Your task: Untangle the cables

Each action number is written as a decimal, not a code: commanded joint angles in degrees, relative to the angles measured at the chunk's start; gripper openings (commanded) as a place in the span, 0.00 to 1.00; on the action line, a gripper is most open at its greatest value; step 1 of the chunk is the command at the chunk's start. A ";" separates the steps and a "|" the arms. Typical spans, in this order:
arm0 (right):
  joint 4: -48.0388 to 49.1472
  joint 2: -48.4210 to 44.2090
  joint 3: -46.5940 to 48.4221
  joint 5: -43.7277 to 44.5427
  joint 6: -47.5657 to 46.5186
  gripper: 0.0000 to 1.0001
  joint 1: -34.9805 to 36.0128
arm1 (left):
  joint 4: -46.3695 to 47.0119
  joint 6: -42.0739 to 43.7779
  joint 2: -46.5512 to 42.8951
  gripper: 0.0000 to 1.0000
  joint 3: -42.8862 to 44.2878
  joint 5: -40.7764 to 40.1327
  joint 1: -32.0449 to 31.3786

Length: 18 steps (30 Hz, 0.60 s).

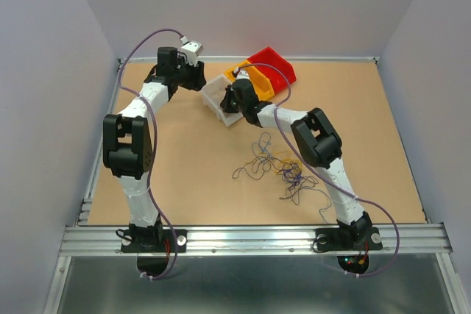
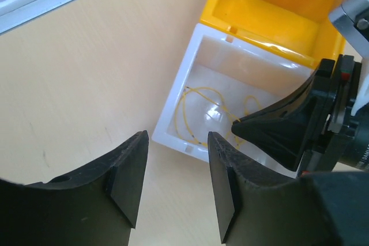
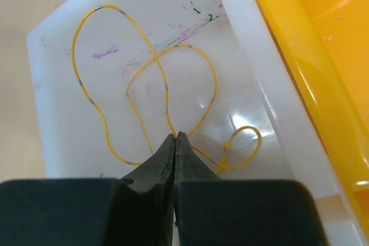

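Note:
A tangle of thin cables (image 1: 283, 168) in yellow, blue and dark colours lies on the table in front of the right arm. One yellow cable (image 3: 106, 8) with grey bands loops over the floor of the white bin (image 3: 242, 44). My right gripper (image 3: 175, 136) is shut on it, low inside the bin, where two strands meet at the tips. The left wrist view shows the same yellow cable (image 2: 184, 108) and the right gripper (image 2: 253, 128) reaching into the bin. My left gripper (image 2: 177, 142) hangs open over bare table just outside the white bin's (image 2: 173, 105) near rim, holding nothing.
A yellow bin (image 1: 257, 77) touches the white bin (image 1: 217, 97) on its far side, and a red bin (image 1: 274, 62) stands behind that. All three sit at the back of the table near the rear wall. Both arms crowd round the white bin.

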 commanded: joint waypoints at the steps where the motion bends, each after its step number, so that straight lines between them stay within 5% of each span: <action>1: -4.66 -3.45 -1.28 2.69 -3.61 0.01 0.42 | 5.55 -1.47 -3.60 0.56 -1.23 0.30 0.20; 6: -5.63 -7.50 -0.49 2.34 -6.16 0.04 0.78 | 9.68 -3.48 -6.22 0.56 -4.13 0.47 2.05; 10: -5.98 -9.52 0.04 2.16 -8.54 0.23 1.30 | 14.43 -4.81 -9.66 0.61 -8.08 1.09 3.72; 18: -6.24 -13.56 -2.06 2.25 -10.30 0.42 1.65 | 23.67 -3.40 -17.22 0.79 -17.23 0.03 3.72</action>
